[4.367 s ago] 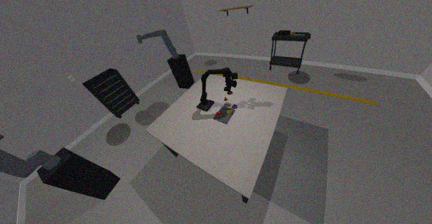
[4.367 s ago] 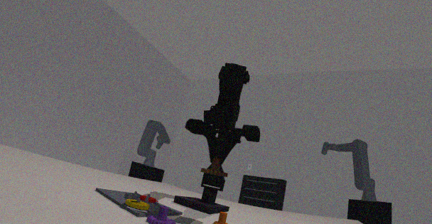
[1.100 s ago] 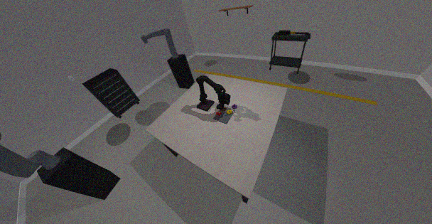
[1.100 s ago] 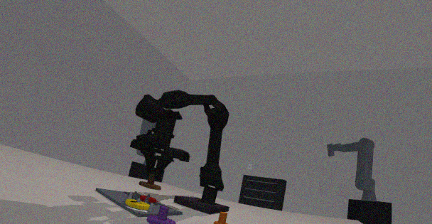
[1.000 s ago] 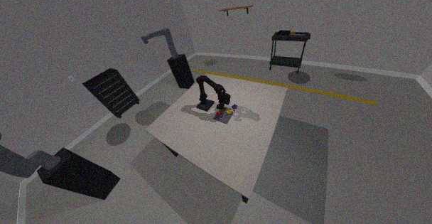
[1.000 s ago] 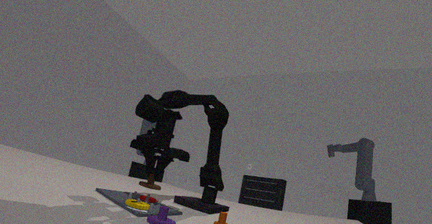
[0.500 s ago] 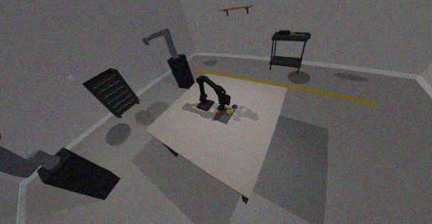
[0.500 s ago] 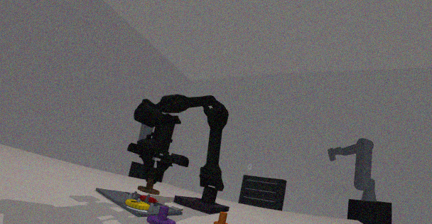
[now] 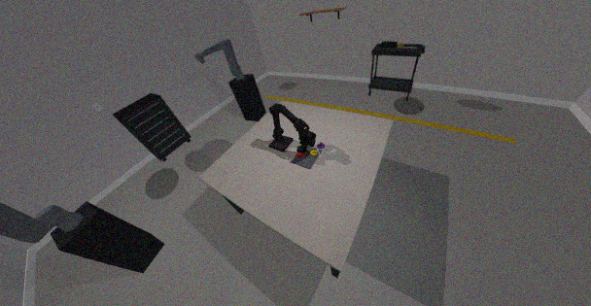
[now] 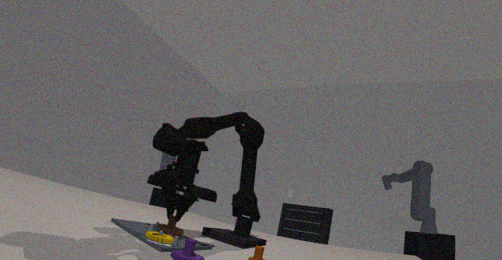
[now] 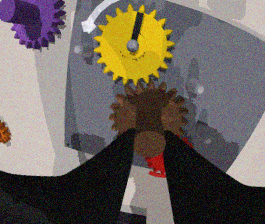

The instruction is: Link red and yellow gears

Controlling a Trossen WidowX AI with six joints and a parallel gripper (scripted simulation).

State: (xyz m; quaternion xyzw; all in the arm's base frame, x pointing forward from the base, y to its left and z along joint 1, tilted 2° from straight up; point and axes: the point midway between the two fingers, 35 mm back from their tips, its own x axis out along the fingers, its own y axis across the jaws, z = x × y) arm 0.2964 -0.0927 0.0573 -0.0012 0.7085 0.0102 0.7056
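My gripper (image 10: 172,219) (image 11: 148,135) is shut on the handle of a brown gear (image 10: 178,231) (image 11: 123,118). It holds the gear low at the grey board (image 9: 304,162) (image 10: 131,226) (image 11: 90,125), beside the yellow gear (image 9: 314,153) (image 10: 158,238) (image 11: 114,57) with the black stripe. The red gear (image 9: 299,154) (image 11: 157,165) shows only partly in the wrist view, behind the brown gear and fingers. Whether the brown gear sits flat or meshes is unclear. The peg under it is hidden. Empty pegs (image 11: 199,90) (image 11: 78,49) stand near the yellow gear.
A purple gear (image 9: 321,145) (image 10: 187,252) (image 11: 30,22) stands on the table just outside the board. A small orange gear (image 10: 258,252) (image 11: 1,131) is on the table farther off. A white arrow (image 11: 99,16) lies beside the yellow gear.
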